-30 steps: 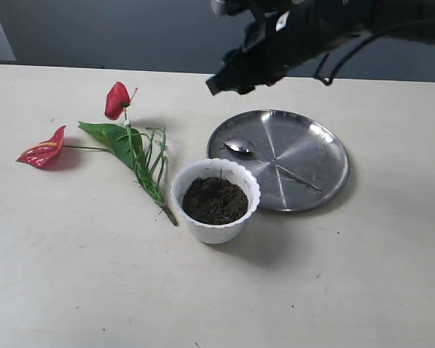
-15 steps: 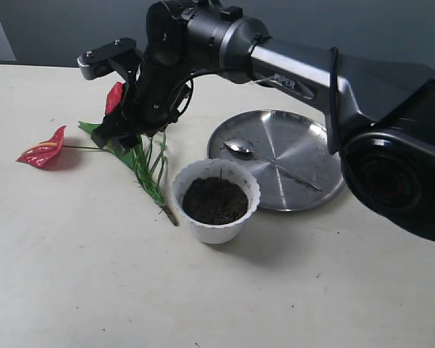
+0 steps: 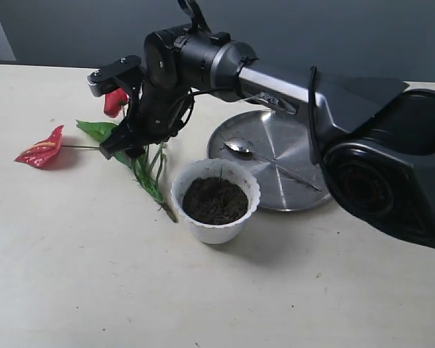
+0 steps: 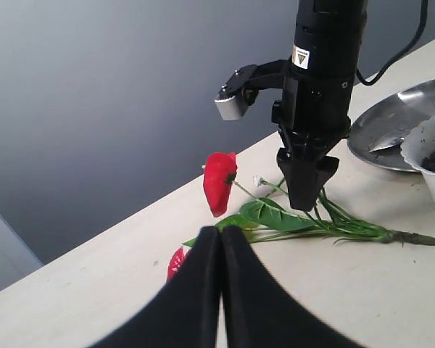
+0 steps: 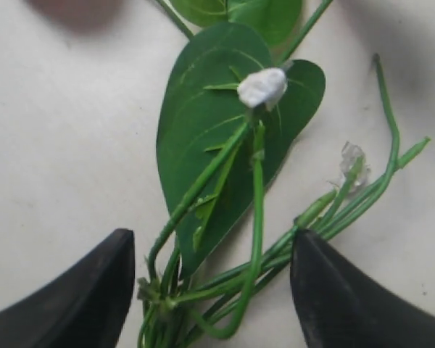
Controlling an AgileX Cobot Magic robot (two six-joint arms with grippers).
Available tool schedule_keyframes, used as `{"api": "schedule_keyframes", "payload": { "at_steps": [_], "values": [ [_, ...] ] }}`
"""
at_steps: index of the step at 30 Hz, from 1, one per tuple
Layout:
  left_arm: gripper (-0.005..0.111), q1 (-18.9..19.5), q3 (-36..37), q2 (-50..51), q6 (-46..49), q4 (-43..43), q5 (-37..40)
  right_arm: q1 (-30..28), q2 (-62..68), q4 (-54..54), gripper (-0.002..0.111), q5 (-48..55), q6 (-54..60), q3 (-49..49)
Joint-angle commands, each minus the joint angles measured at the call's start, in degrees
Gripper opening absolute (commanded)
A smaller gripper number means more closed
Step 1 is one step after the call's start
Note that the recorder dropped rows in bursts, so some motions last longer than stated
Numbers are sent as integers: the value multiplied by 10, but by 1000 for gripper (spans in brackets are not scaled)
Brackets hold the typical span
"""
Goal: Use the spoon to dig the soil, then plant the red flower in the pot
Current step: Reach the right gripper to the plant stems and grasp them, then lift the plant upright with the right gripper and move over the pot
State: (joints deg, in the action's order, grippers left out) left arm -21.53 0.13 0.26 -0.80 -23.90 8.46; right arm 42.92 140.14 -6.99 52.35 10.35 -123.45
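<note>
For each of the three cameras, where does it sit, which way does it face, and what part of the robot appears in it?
Exterior view: off the arms, above the table, looking down at the white scalloped pot; shows the right arm reaching across.
Left wrist view: low over the table behind the shut left tool, facing the right tool.
Right wrist view: looks straight down between the right tool's open fingers.
All three share the red flower sprig with green leaves.

1. The pot [image 3: 215, 199] is set on the table [image 3: 72, 283], near its middle; the soil [image 3: 214, 200] is held in it.
2. The steel plate [image 3: 304, 156] is placed just behind and right of the pot; the spoon [image 3: 264, 157] is laid on it.
3. The red flower [image 3: 94, 141] is laid flat left of the pot.
4. The right gripper [image 3: 123, 145] is positioned over the flower's stems.
</note>
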Motion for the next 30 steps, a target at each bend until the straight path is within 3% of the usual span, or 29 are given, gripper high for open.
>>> {"api": "schedule_keyframes", "payload": {
  "at_steps": [1, 7, 10, 13, 22, 30],
  "values": [
    [1, -4, -1, -3, -3, 4, -6, 1, 5, 2, 55, -22, -1, -3],
    [1, -4, -1, -3, -3, 4, -6, 1, 31, -23, 52, -16, -1, -3],
    [1, -4, -1, -3, -3, 4, -7, 1, 33, -56, 32, -30, -1, -3],
    [1, -4, -1, -3, -3, 4, -7, 1, 30, -76, 2, -44, 2, -3],
    [1, -4, -1, -3, -3, 4, -7, -1, -7, -107, 0, -82, 2, -3],
    [1, -4, -1, -3, -3, 4, -7, -12, -76, -113, 0, -194, -36, -3]
  ]
}}
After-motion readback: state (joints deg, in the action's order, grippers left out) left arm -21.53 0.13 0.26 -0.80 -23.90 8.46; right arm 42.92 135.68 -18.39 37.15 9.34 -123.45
